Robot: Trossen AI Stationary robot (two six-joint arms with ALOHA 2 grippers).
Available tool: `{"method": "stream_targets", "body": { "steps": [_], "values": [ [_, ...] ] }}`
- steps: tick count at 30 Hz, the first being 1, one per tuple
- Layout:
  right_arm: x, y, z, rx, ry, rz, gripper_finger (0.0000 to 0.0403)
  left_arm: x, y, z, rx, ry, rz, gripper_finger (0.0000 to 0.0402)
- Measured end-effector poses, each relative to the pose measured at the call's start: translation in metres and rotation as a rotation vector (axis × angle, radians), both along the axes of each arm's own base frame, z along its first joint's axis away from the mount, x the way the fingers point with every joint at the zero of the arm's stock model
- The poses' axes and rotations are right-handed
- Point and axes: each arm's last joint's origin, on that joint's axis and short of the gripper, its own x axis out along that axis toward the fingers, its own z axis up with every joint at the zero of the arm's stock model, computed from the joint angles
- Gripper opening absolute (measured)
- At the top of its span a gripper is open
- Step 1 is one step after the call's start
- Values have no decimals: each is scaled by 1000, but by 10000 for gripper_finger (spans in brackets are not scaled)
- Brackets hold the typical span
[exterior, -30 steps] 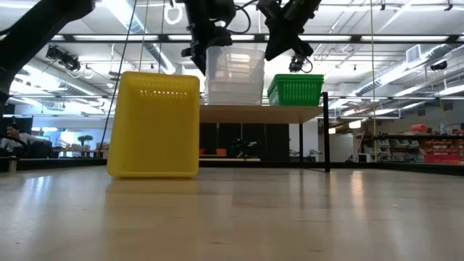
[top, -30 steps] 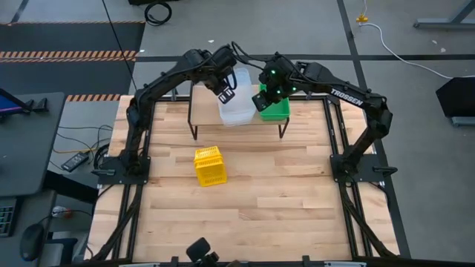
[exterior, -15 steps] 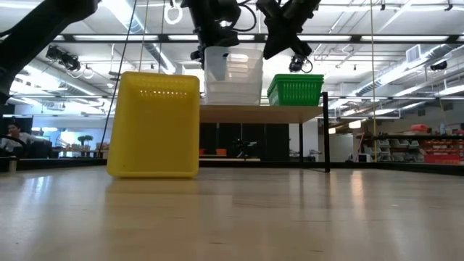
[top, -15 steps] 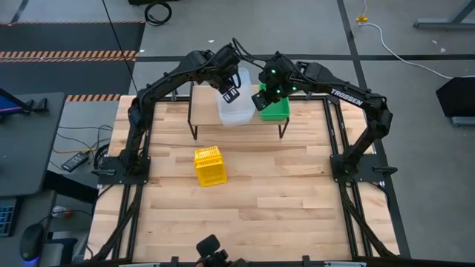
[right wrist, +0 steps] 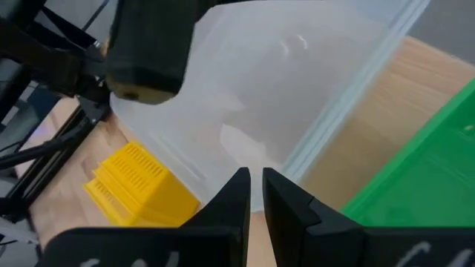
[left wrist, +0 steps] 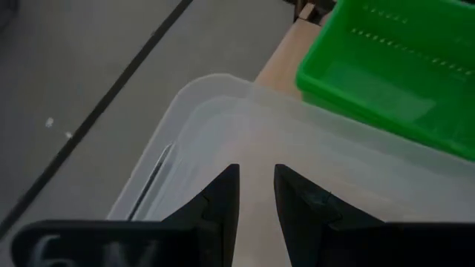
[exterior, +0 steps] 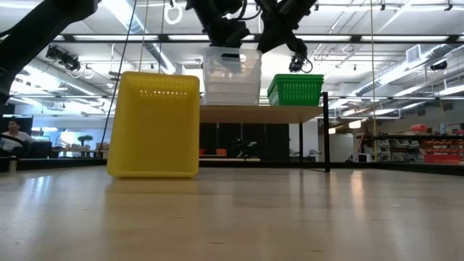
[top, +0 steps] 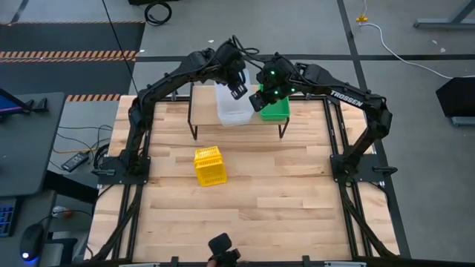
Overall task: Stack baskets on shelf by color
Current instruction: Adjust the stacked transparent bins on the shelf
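Note:
A stack of clear baskets (top: 231, 110) (exterior: 233, 76) stands on the shelf (top: 203, 104) (exterior: 254, 114), with a green basket (top: 277, 109) (exterior: 296, 90) beside it to the right. One yellow basket (top: 210, 165) (exterior: 154, 125) rests on the tabletop in front of the shelf. My left gripper (top: 238, 88) (left wrist: 257, 194) hovers over the inside of the top clear basket, slanting down, its fingers a small gap apart with nothing between them. My right gripper (top: 260, 99) (right wrist: 256, 194) hangs above the clear stack's right rim next to the green basket, fingers shut.
The two arms' wrists stand close together above the shelf's right half. The shelf's left part (top: 200, 95) is bare plank. Open tabletop (top: 282, 185) lies around and in front of the yellow basket.
My left gripper has gone toward the table's right, from the left side of the clear stack to above its middle, and has tipped up from a steep downward slant. The gap between its fingers looks the same. The clear baskets have shifted slightly to the left; the others have stayed where they were.

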Motion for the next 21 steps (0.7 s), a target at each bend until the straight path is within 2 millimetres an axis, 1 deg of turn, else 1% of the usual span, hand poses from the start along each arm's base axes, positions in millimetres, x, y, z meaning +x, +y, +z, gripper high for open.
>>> {"method": "stream_targets", "body": {
  "steps": [3,5,9,11,14,17,21],
  "values": [
    [0,-1,0,-11,6,-17,43,-2,-3,3,39,40,-8,94],
    [0,-1,1,-17,0,-18,43,-10,-6,11,72,59,-1,93],
    [-1,-1,1,-31,1,-7,43,-34,-17,36,120,82,14,94],
    [-1,-3,1,-42,6,-7,43,-45,-23,44,134,118,41,93],
    [-3,-6,1,-53,11,-20,43,-61,-27,49,122,163,107,94],
    [-4,-8,1,-58,14,-25,43,-73,-27,44,29,224,145,93],
    [-5,-11,1,-71,18,-18,43,-75,-24,25,-63,342,113,93]
  ]
}}
